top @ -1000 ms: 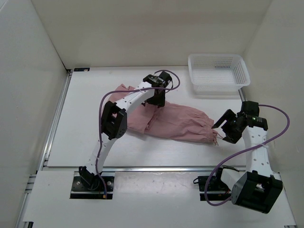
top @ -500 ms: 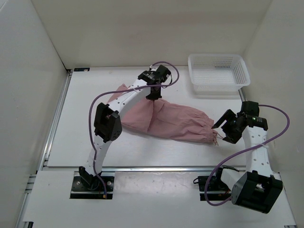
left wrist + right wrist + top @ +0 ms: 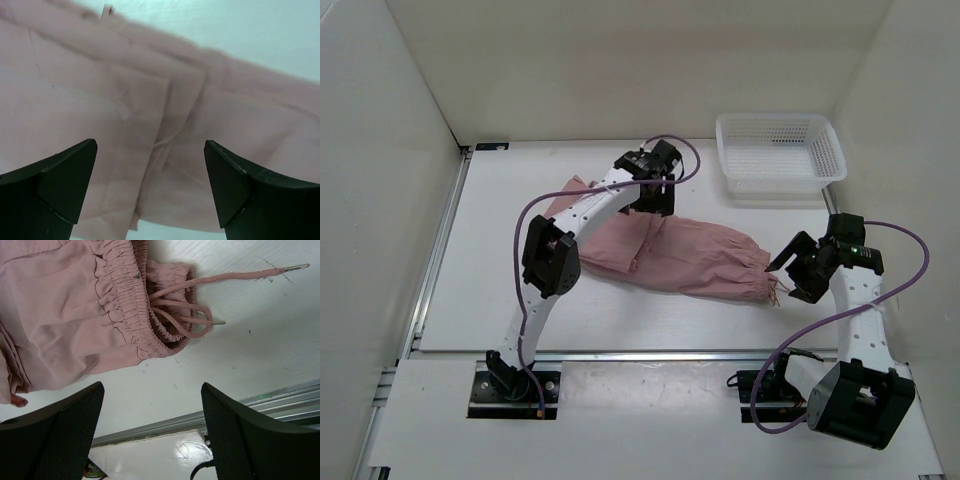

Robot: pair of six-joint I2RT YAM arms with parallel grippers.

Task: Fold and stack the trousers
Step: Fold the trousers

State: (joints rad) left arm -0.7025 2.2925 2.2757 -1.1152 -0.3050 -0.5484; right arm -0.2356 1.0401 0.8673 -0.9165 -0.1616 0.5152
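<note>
A pair of dusty-pink, thin, wrinkled fabric trousers [image 3: 670,255] lies flat on the white counter [image 3: 500,290], running from the far left towards the right. The left pincer [image 3: 655,200] hangs over the far edge of its middle, jaws wide apart with nothing between them and creased cloth below. The right pincer [image 3: 788,277] sits just beside the right end, also wide and holding nothing. There the gathered elastic hem [image 3: 125,305] and loose pink drawstrings [image 3: 190,315] lie on the counter. A white plastic mesh basket [image 3: 780,185] stands at the far right.
</note>
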